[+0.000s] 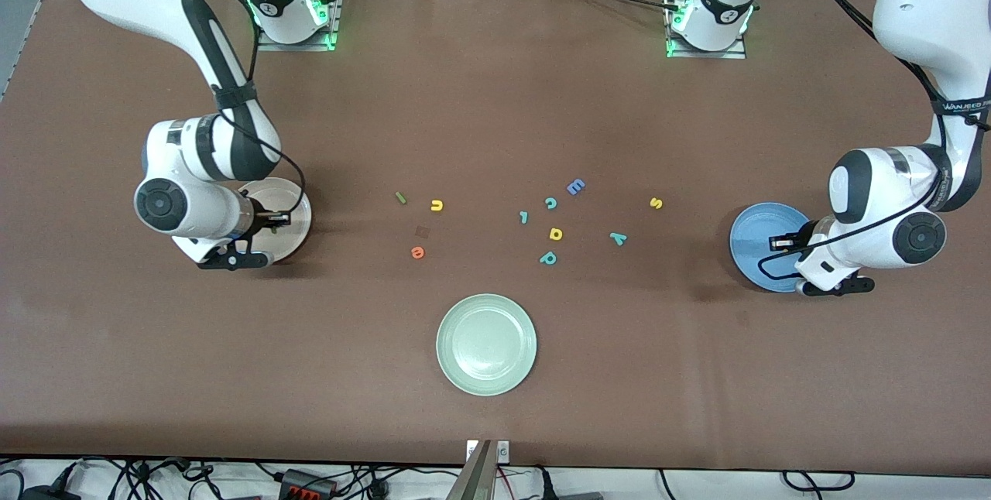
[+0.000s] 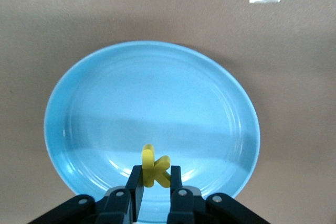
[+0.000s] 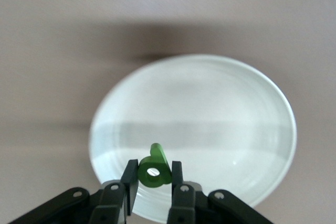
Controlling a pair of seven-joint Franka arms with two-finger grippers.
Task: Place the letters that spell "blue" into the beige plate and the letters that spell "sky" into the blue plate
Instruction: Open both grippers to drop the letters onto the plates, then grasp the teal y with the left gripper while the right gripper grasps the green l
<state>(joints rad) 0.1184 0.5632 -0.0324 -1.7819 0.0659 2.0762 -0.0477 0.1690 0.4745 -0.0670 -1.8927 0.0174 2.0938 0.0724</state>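
My left gripper (image 1: 779, 242) (image 2: 156, 174) hangs over the blue plate (image 1: 755, 233) (image 2: 157, 103), shut on the yellow k (image 2: 154, 167). Over the beige plate (image 1: 298, 237) (image 3: 210, 129), my right gripper (image 1: 279, 217) (image 3: 153, 170) is shut on the green b (image 3: 153, 172). Both plates hold nothing. On the table between them lie the thin green l (image 1: 400, 197), yellow u (image 1: 437, 205) and orange e (image 1: 418, 252) toward the right arm's end. The yellow s (image 1: 656, 203) and teal y (image 1: 618, 238) lie toward the left arm's end.
A pale green plate (image 1: 486, 344) sits nearer the front camera, mid-table. Mid-table lie a blue m, a teal c (image 1: 550, 203), a small teal letter (image 1: 523, 216), a yellow d-like letter (image 1: 555, 234) and a teal p (image 1: 548, 258).
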